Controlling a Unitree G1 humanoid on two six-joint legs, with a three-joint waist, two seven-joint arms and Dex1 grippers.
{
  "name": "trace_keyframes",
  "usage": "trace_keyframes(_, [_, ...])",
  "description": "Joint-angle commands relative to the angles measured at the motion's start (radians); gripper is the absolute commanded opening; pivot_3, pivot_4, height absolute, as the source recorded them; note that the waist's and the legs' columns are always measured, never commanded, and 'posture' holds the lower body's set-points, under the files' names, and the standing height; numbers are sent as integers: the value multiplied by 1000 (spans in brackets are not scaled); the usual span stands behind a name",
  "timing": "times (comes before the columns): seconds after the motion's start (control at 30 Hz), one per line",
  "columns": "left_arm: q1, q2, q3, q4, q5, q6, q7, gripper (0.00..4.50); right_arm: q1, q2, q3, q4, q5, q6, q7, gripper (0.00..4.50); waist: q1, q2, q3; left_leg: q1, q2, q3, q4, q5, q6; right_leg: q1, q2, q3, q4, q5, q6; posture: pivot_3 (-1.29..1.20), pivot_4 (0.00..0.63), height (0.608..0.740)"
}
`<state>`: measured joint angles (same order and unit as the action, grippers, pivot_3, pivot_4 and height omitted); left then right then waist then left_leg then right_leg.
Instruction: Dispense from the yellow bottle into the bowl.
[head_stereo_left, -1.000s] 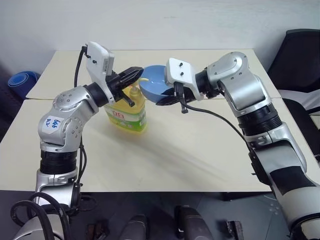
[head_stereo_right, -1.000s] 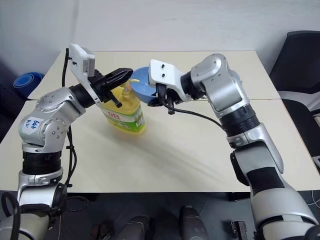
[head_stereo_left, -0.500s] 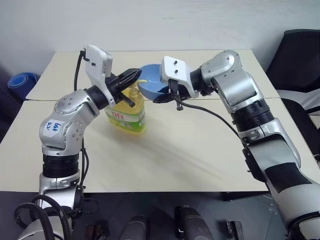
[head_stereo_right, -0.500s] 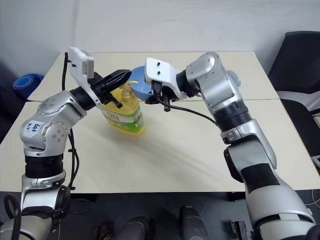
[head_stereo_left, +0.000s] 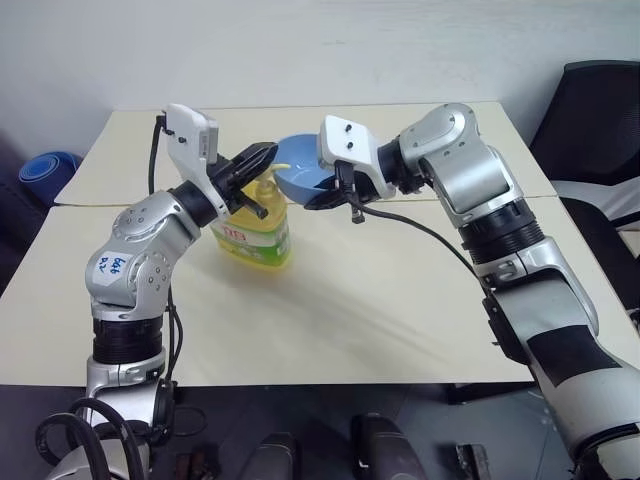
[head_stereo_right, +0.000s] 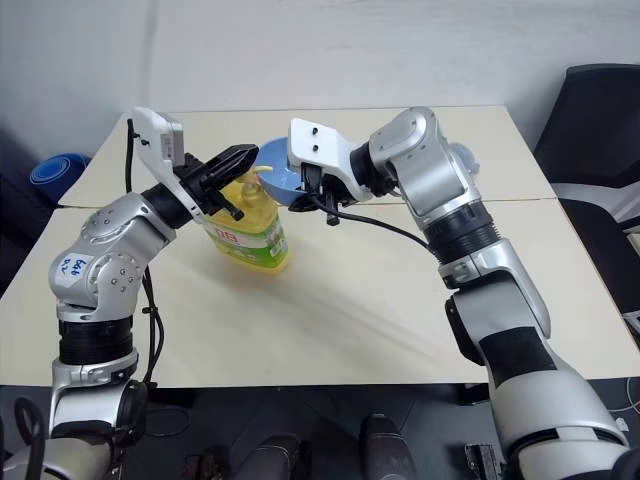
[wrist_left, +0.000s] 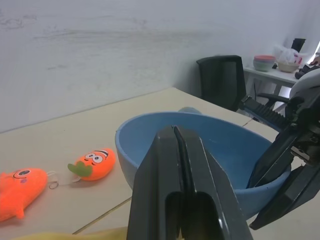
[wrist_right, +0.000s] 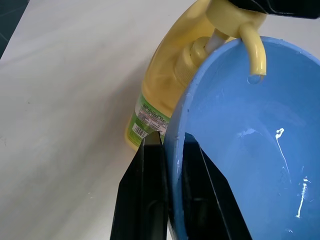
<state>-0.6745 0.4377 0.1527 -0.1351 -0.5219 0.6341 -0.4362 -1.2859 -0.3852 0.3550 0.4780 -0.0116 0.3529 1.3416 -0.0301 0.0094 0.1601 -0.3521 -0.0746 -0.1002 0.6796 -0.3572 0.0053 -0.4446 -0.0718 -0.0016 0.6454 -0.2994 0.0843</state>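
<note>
The yellow bottle (head_stereo_left: 255, 222) is stood upright on the table (head_stereo_left: 380, 300), left of centre and nearer the far edge than the near one. The bowl (head_stereo_left: 303, 180) is held in the air just right of the bottle's pump, tilted, its rim pinched between the closed fingers of the right end effector (head_stereo_left: 330, 195). The left end effector (head_stereo_left: 262, 155) is closed on nothing and is set on top of the pump head. Broad bare table is left toward the near edge and the right side; a seam is seen across the table behind the bottle.

In the right wrist view the yellow spout (wrist_right: 255, 52) is shown curving over the bowl's rim, with a drop at its tip and pale streaks on the bowl's inner wall. In the left wrist view two orange toys (wrist_left: 92, 164) are seen lying on the table beyond the bowl, and a black chair (wrist_left: 225, 80) past the far corner.

On the bottle's label red lettering is seen but cannot be read.
</note>
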Motion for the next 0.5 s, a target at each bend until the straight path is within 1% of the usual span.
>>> trace_keyframes(0.03, [93, -3, -56, 139, 46, 104, 16, 20, -28, 10, -22, -35, 21, -13, -1, 0, 0, 0, 0, 0, 0, 0, 0, 0, 0, 0, 0, 0, 0, 0, 0, 0, 150, 740])
trace_keyframes(0.23, [112, -8, -82, 152, 59, 112, 14, 20, -23, 16, -24, -31, 21, -18, -9, 0, 0, 2, -2, 0, 0, 0, 0, 0, 0, 0, 0, 0, 0, 0, 0, 0, 150, 740])
trace_keyframes(0.5, [128, -23, -88, 157, 68, 95, 24, 20, -15, 19, -28, -40, 21, -16, -11, 0, 0, 3, -6, 1, 0, 0, -1, 0, 0, 0, 0, 1, 0, 0, 0, 0, 150, 740])
